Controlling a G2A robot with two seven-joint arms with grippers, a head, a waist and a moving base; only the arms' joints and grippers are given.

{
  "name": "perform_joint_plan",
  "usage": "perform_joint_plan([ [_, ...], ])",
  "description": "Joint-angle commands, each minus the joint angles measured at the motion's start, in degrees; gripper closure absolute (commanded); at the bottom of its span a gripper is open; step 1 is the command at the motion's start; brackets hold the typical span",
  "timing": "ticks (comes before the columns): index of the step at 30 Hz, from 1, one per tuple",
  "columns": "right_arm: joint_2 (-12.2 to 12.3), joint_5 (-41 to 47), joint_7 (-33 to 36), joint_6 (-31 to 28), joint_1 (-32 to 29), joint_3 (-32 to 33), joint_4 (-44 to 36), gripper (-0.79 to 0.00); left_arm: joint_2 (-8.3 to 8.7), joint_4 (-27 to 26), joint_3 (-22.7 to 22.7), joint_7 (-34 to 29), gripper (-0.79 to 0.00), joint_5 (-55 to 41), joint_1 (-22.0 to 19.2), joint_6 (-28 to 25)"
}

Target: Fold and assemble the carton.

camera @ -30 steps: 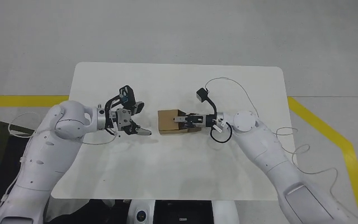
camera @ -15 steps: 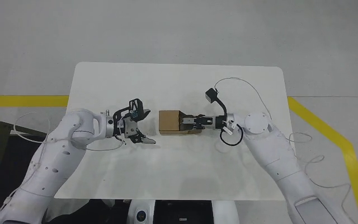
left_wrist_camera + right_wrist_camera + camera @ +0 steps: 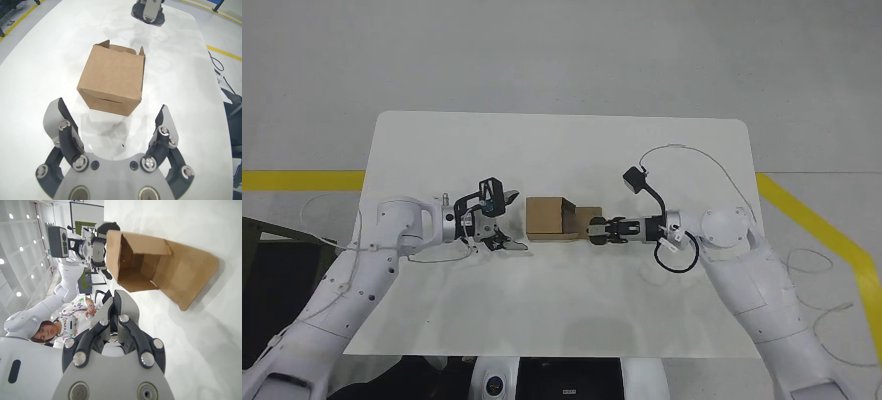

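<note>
A small brown carton (image 3: 547, 217) lies on its side in the middle of the white table (image 3: 562, 140). Its closed end (image 3: 111, 106) faces my left gripper (image 3: 111, 113), which is open just short of it with nothing between the fingers. The carton's open mouth (image 3: 139, 269) faces my right gripper (image 3: 115, 295), and one flap (image 3: 191, 275) lies flat on the table toward it. That gripper (image 3: 594, 231) is shut and empty, a short way off the flap's edge. My left gripper (image 3: 504, 228) sits beside the carton's other end.
Cables (image 3: 692, 165) loop over the table behind the right arm. A yellow floor line (image 3: 302, 180) runs past both table ends. Free tabletop lies in front of and behind the carton.
My right gripper has drawn back out of the carton's open end and away from it. My left gripper has moved in closer to the carton's closed end.
</note>
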Motion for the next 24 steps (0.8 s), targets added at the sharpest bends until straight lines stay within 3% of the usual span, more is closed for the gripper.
perform_joint_plan([
  [1,0.0,0.4,0.1,0.5,-0.7,-0.3,-0.1,0.0,-0.48,1.3,1.0,0.9,-0.785,-0.5,-0.8,-0.1],
  [12,-0.4,-0.9,-3.5,-1.0,-0.4,-3.6,2.3,0.0,-2.64,5.6,4.4,0.8,-0.785,-3.8,-4.5,0.3],
  [24,-1.6,-1.6,-8.3,-4.3,2.5,-7.6,7.2,0.0,-3.96,6.5,6.1,0.4,-0.785,-4.1,-5.9,-0.1],
])
